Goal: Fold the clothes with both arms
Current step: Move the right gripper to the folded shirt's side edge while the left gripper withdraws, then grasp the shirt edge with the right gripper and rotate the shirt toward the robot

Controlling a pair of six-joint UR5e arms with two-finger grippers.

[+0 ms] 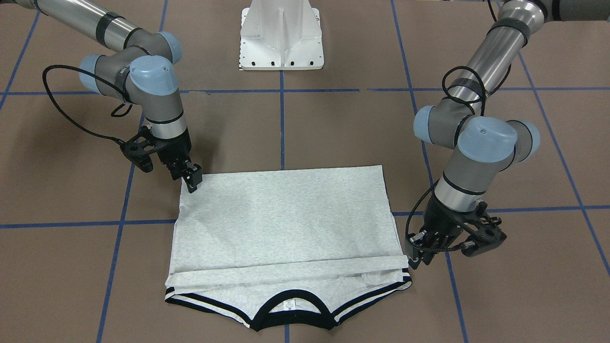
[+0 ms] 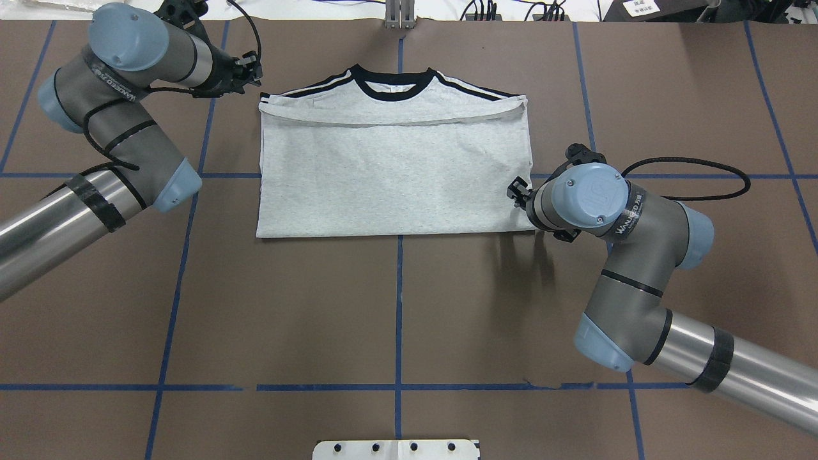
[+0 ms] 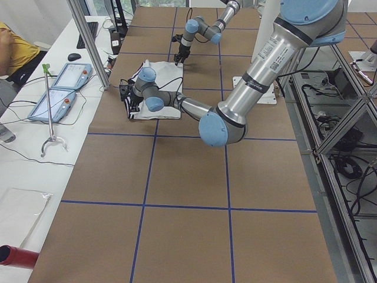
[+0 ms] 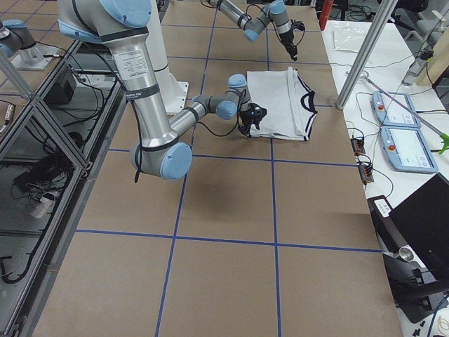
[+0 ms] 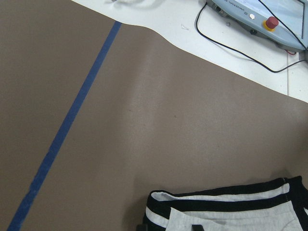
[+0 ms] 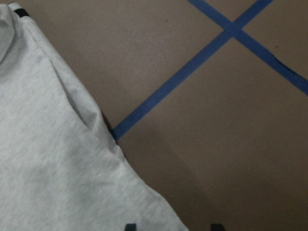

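A folded grey T-shirt [image 1: 286,214] is seen laid flat on the brown surface [image 1: 333,133].
The right pincer [image 1: 193,182] is held open over one corner of the folded cloth. The left pincer [image 1: 415,257] is set beside the striped shoulder, and it is partly open.
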